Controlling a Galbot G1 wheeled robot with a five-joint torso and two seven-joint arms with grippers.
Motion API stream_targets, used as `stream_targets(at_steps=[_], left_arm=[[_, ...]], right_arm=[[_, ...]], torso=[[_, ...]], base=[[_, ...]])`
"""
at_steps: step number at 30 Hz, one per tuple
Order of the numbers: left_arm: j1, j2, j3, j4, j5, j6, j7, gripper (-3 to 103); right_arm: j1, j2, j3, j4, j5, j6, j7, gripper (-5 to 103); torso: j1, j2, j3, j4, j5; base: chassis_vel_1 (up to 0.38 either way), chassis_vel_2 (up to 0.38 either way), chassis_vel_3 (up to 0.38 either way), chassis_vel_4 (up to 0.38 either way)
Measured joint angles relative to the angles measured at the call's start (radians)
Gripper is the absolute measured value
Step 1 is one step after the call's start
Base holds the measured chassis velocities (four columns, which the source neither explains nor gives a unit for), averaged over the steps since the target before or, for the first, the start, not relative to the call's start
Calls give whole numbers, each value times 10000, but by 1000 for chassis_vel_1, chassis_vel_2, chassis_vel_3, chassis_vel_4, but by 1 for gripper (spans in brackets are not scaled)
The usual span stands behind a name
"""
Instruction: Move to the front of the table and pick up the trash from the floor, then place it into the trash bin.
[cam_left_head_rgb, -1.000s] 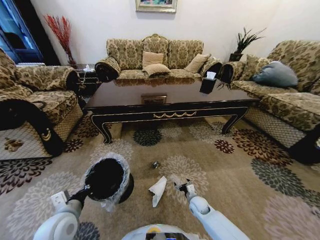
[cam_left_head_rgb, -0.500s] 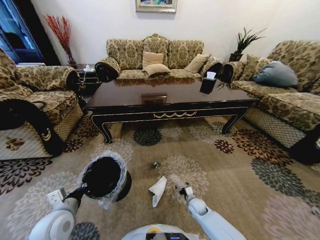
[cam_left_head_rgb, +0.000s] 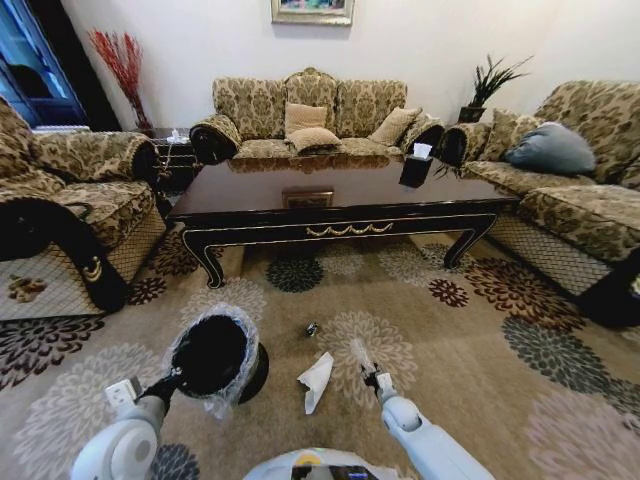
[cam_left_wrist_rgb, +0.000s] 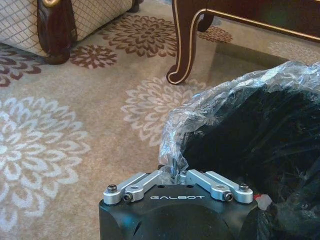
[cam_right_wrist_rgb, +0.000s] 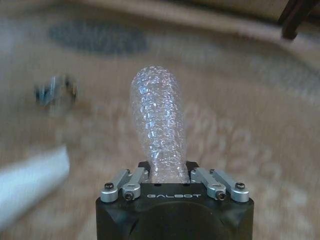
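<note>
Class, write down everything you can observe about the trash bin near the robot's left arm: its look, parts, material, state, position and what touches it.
The trash bin is small, round and black, with a crinkled clear plastic liner bag folded over its rim. It looks tipped, its dark mouth facing the head camera. It is over the patterned carpet, in front of the dark wooden table, left of a white tissue. The left end effector is shut on the liner at the rim.
</note>
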Motion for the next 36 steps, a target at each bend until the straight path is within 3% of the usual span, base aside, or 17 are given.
stream_targets(at_steps=[1,2,4,6,9,10,12,14,17,24,27,36], left_arm=[[-24,-58,81,14,4,0,0,2],[-24,-58,81,14,4,0,0,2],[-36,-164,211,35,53,-3,4,2],[-30,-305,427,78,198,-1,9,2],[-71,-347,518,159,236,0,25,2],[-170,-385,588,296,284,-1,25,2],[-209,-401,616,357,285,-2,25,2],[-289,-461,688,497,238,-3,25,2],[-451,-581,757,556,-81,2,-3,2],[-381,-835,1072,634,459,-3,-5,2],[-266,-1008,1243,495,703,1,3,2],[-255,-1281,1587,390,937,1,7,2]], right_arm=[[-21,0,220,254,14,673,-219,28],[-21,0,220,254,14,673,-219,28],[-25,-24,429,544,110,1463,-541,26],[-10,-188,655,1071,691,2482,-1151,25],[42,-260,679,1298,1120,2897,-1472,25],[163,-310,641,1465,1592,3490,-1907,25],[232,-312,592,1524,1827,3810,-2152,25],[415,-258,464,1705,2405,4648,-2936,25],[491,-273,193,2549,2571,5490,-3781,25],[636,-473,-702,4149,2441,5956,-4529,25],[773,-45,-1429,4620,1876,6120,-4737,25],[1663,686,-3403,3839,1157,6652,-5297,25]], torso=[[1,0,0,-3,2],[1,0,0,-3,2],[0,0,0,-2,4],[0,0,0,-2,0],[0,0,0,-2,0],[0,0,0,-3,-1],[0,1,0,-2,2],[0,0,1,-1,2],[0,0,0,-1,2],[0,0,0,0,-3],[0,0,0,0,1],[0,0,0,-1,0]], base=[[0,0,0,0],[0,0,0,0],[0,0,0,0],[0,0,0,0],[0,0,0,0],[0,0,0,0],[0,0,0,0],[0,0,0,0],[0,0,0,0],[0,0,0,0],[0,0,0,0],[0,0,0,0]])
